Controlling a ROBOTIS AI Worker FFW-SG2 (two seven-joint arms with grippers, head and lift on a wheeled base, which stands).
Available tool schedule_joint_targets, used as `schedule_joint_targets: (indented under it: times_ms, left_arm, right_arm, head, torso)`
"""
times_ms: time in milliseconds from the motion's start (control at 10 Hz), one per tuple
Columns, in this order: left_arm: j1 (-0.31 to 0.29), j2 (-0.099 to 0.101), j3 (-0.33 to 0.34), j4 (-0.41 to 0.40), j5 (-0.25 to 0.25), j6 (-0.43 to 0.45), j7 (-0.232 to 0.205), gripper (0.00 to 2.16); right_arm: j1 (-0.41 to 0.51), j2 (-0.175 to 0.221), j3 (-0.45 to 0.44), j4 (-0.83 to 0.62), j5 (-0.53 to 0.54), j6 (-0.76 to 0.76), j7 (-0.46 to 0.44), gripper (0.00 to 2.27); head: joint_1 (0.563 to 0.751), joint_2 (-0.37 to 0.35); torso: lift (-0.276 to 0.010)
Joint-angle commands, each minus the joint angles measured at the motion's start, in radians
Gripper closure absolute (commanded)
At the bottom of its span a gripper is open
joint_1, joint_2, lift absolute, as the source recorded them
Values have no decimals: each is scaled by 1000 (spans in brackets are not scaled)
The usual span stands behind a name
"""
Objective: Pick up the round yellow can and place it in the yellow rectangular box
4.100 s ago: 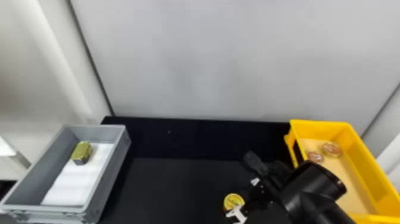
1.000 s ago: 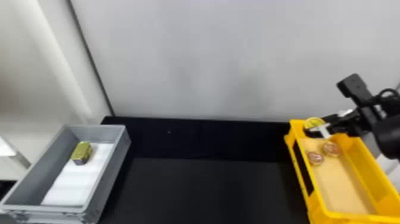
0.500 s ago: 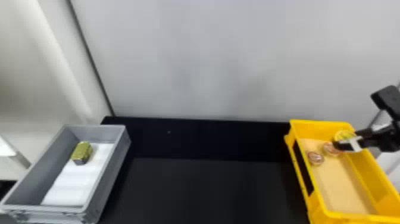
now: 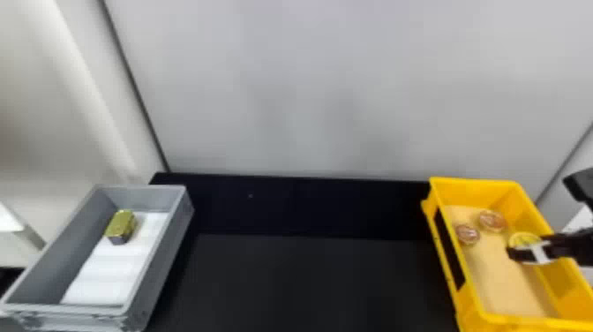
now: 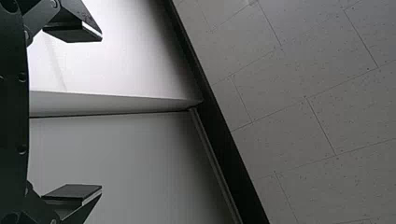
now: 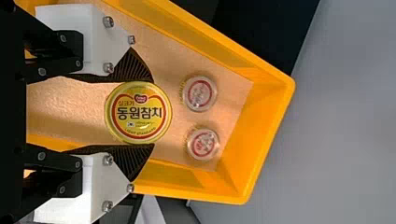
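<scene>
At the right of the head view, my right gripper (image 4: 523, 252) is over the yellow rectangular box (image 4: 481, 318), holding the round yellow can (image 4: 524, 239) near the box's right wall. In the right wrist view the right gripper (image 6: 138, 113) has its two fingers against opposite sides of the yellow can (image 6: 138, 112), lid facing the camera. How far the can is above the box floor I cannot tell. My left gripper (image 5: 95, 112) is parked, its fingers wide apart with nothing between them, facing wall and ceiling in its wrist view.
Two small clear-lidded round containers (image 4: 467, 234) (image 4: 492, 220) lie in the box's far part. At the left stands a grey box (image 4: 159, 265) with a white liner and a green-gold block (image 4: 121, 226). The black table (image 4: 309, 282) stretches between the boxes.
From the black table my right gripper has carried the yellow can over the yellow box's far end. In the last half second both moved nearer, along the box's right side.
</scene>
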Motion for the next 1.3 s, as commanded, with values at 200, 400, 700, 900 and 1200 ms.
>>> schedule_joint_targets:
  times_ms: [200,400,700,900,1200]
  left_arm:
    - [-5,-7,-4,-1,-2,-4,0,131]
    - [-5,-8,-7,0,-3,-4,0,131]
    - [-5,-8,-10,0,-5,-7,0,131]
    - [-5,-8,-10,0,-6,-7,0,131]
    - [-5,-7,-12,0,-6,-7,-1,131]
  right_arm:
    - [11,51,-70,85,-4,-13,-28,664]
    - [4,54,-75,158,-76,-12,-71,664]
    - [-19,56,-61,266,-185,-22,-156,664]
    - [-35,56,-52,293,-217,-33,-182,664]
    - [-41,54,-50,295,-224,-35,-194,664]
  head:
    - [663,54]
    - [663,54]
    - [663,54]
    - [663,54]
    - [663,54]
  torso:
    - [-10]
    - [-10]
    - [-10]
    - [-10]
    - [-10]
